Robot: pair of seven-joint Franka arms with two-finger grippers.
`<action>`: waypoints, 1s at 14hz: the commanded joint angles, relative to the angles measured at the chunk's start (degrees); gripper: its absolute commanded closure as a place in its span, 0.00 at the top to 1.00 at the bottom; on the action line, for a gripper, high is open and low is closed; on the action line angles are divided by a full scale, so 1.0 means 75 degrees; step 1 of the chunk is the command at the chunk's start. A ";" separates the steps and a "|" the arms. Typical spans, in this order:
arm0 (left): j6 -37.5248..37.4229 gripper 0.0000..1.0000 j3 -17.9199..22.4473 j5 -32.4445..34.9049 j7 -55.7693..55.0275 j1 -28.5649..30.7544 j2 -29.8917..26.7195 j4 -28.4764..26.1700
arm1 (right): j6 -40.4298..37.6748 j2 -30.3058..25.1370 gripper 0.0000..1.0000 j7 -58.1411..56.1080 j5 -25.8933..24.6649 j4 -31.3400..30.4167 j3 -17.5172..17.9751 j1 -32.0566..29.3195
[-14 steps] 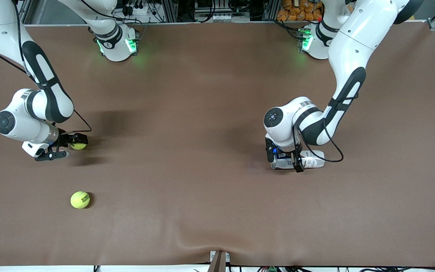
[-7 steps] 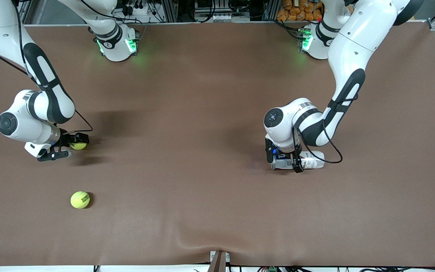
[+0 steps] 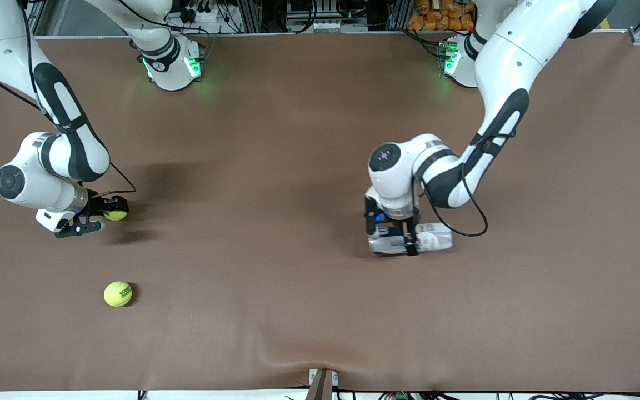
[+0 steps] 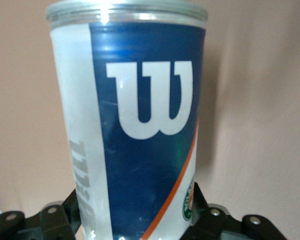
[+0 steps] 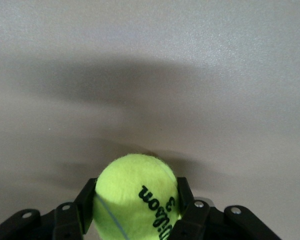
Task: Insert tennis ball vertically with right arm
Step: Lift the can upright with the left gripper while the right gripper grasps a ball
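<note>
Both grips just made; right gripper fingers now clamp a tennis ball near the table edge at the right arm's end; left gripper fingers have closed on the lying Wilson can and lifted it toward the table's middle; I judge uprighting comes next; spare ball untouched.

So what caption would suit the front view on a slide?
Right gripper shut on a yellow-green tennis ball, left gripper clamping a clear blue-labelled ball can; a second ball lies nearer the camera.
</note>
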 commanded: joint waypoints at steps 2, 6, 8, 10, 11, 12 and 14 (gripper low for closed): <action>0.1002 0.82 -0.0298 -0.0939 -0.0118 -0.0079 0.0018 0.0513 | -0.0585 -0.0542 0.54 -0.0347 0.0115 0.0109 0.0096 -0.0069; 0.3591 0.81 -0.0287 -0.1552 -0.0129 -0.0079 0.0368 0.0514 | -0.1695 -0.0861 0.54 -0.0347 0.0616 0.0751 0.0143 -0.0045; 0.4577 0.81 -0.0298 -0.1773 -0.0164 -0.0102 0.0591 0.0514 | -0.2575 -0.0861 0.55 -0.0312 0.1039 0.1302 0.0143 -0.0022; 0.5399 0.81 -0.0298 -0.2159 -0.0351 -0.0382 0.0825 0.0537 | -0.3139 -0.0861 0.55 -0.0265 0.1472 0.1725 0.0132 -0.0010; 0.5692 0.81 -0.0287 -0.2324 -0.0456 -0.0557 0.1024 0.0711 | -0.3327 -0.0861 0.55 -0.0183 0.1695 0.1831 0.0132 -0.0010; 0.6020 0.81 -0.0287 -0.2465 -0.0527 -0.0733 0.1304 0.0968 | -0.3468 -0.0884 0.55 0.0003 0.1825 0.1902 0.0132 0.0002; 0.6828 0.81 -0.0275 -0.2781 -0.0761 -0.1155 0.1797 0.1356 | -0.3691 -0.1047 0.55 0.0506 0.1838 0.2042 0.0143 0.0176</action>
